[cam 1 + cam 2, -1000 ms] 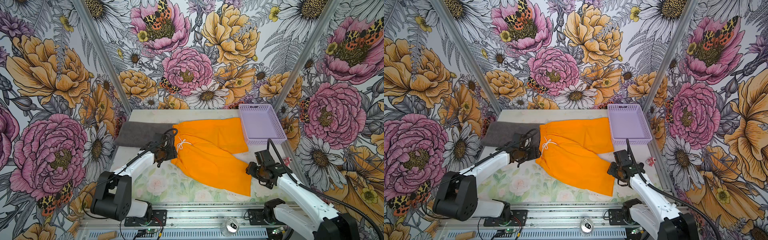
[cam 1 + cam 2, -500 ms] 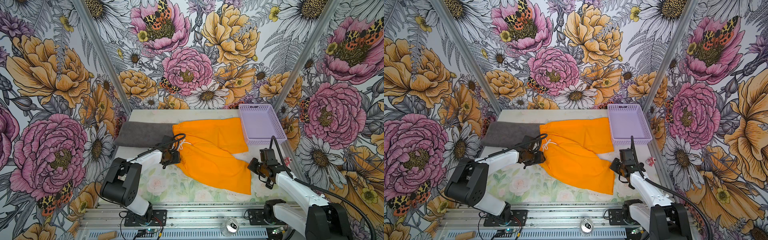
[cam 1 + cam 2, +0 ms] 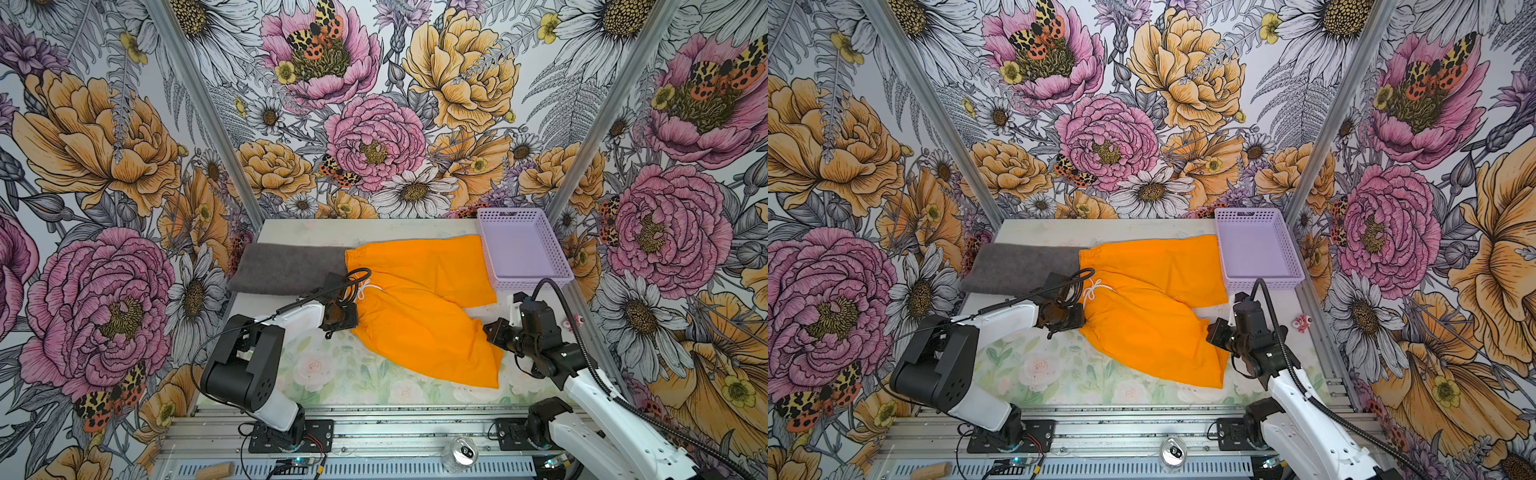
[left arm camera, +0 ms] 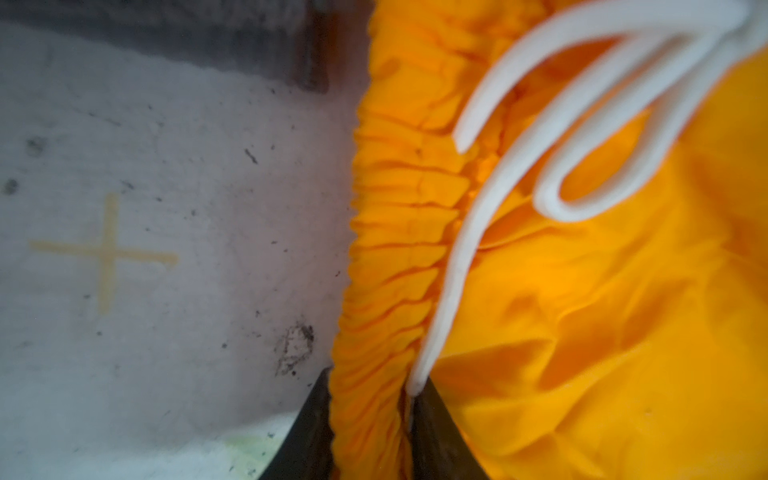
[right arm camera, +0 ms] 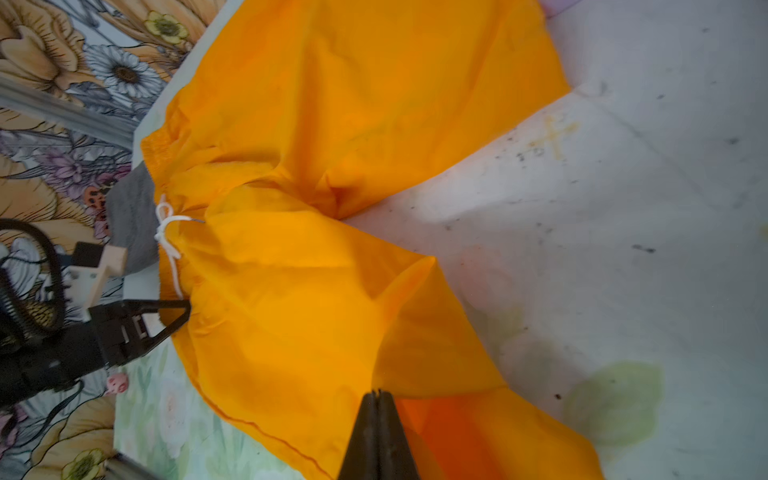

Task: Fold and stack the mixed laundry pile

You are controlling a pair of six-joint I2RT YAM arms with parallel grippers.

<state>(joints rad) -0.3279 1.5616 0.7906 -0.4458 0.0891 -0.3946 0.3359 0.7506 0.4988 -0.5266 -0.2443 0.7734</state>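
Orange shorts (image 3: 419, 316) spread flat on the counter (image 3: 332, 374), waistband touching the grey towel (image 3: 286, 270) at far left, left pincer (image 4: 372, 382) narrowed onto the gathered waistband, right pincer (image 5: 378, 395) closed tight on a leg hem, lavender basket (image 3: 528, 284) in the far right corner

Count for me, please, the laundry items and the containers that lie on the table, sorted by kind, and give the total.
Cloth items: 2, the grey towel and the orange shorts
Baskets: 1, the lavender basket
Total: 3
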